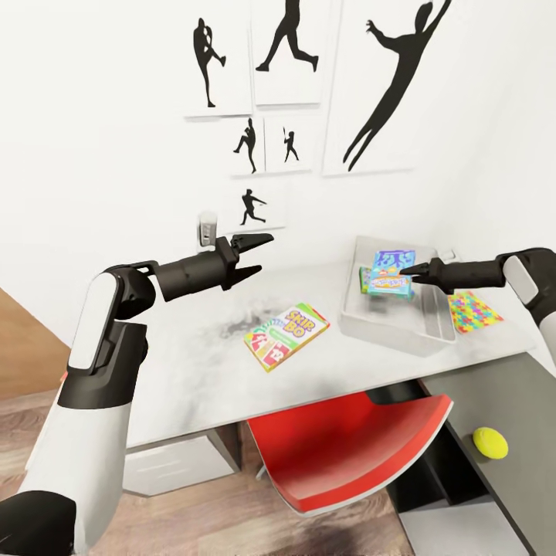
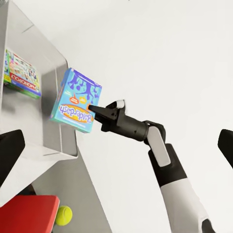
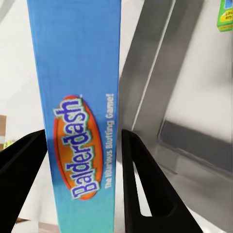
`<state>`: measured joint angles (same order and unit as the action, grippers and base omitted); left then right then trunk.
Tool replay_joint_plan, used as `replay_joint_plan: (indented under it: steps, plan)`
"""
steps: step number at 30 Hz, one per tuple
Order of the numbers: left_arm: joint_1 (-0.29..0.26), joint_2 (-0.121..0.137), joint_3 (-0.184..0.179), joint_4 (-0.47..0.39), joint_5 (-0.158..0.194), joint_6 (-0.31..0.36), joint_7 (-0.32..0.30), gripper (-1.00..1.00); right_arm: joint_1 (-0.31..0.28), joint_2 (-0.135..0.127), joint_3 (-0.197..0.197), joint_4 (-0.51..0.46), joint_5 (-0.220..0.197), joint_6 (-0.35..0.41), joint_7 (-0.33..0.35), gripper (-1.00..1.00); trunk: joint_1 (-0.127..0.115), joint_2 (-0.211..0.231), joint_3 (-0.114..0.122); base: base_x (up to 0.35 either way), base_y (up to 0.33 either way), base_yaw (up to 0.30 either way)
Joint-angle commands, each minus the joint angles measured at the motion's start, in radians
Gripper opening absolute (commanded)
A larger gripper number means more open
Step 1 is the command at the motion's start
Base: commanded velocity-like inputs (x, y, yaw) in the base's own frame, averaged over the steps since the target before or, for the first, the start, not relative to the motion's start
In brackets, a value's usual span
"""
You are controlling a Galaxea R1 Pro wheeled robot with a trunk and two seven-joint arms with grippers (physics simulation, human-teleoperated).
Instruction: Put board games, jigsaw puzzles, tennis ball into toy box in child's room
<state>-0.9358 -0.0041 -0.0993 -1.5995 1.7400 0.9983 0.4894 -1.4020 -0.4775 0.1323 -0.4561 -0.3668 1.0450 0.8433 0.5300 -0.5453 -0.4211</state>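
Note:
My right gripper (image 1: 408,270) is shut on the teal-blue "Balderdash" board game (image 1: 392,262), which hangs tilted above the light-grey toy box (image 1: 363,328) at the table's right. The right wrist view has both fingers against the game's broad faces. A green-edged board game (image 2: 22,73) lies inside the toy box (image 2: 43,145). The "Skip-Bo" game (image 1: 286,336) lies flat on the table (image 1: 193,371), left of the box. One jigsaw puzzle (image 1: 473,310) lies right of the box. The tennis ball (image 1: 489,442) rests low at the right. My left gripper (image 1: 264,254) hovers open over the table's back.
A red chair (image 1: 347,455) is pushed under the table's front edge, between me and the toy box. The white wall with black player silhouettes (image 1: 390,85) stands close behind the table. Wood floor shows at the lower left.

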Motion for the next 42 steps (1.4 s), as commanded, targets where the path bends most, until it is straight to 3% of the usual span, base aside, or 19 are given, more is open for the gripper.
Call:
replay_joint_plan:
  steps: [1, 25, 42]
  plan:
    - [-0.004, -0.001, 0.000, 0.000, 0.010, 0.001, 0.011, 1.00, -0.004, -0.001, 0.006, 0.000, 0.000, 0.002, 0.004, -1.00, 0.000, -0.001, -0.003, 0.000, 0.000, 0.000]
    - [-0.014, -0.002, -0.002, -0.001, 0.010, 0.002, 0.011, 1.00, -0.018, -0.006, 0.013, 0.000, 0.000, 0.002, 0.003, -1.00, 0.000, -0.001, -0.042, 0.000, 0.000, 0.000]
    - [-0.020, -0.002, -0.038, -0.001, 0.015, 0.000, 0.011, 1.00, -0.018, -0.009, 0.013, -0.001, 0.000, 0.002, 0.005, -1.00, 0.000, -0.001, -0.070, 0.000, 0.000, 0.000]
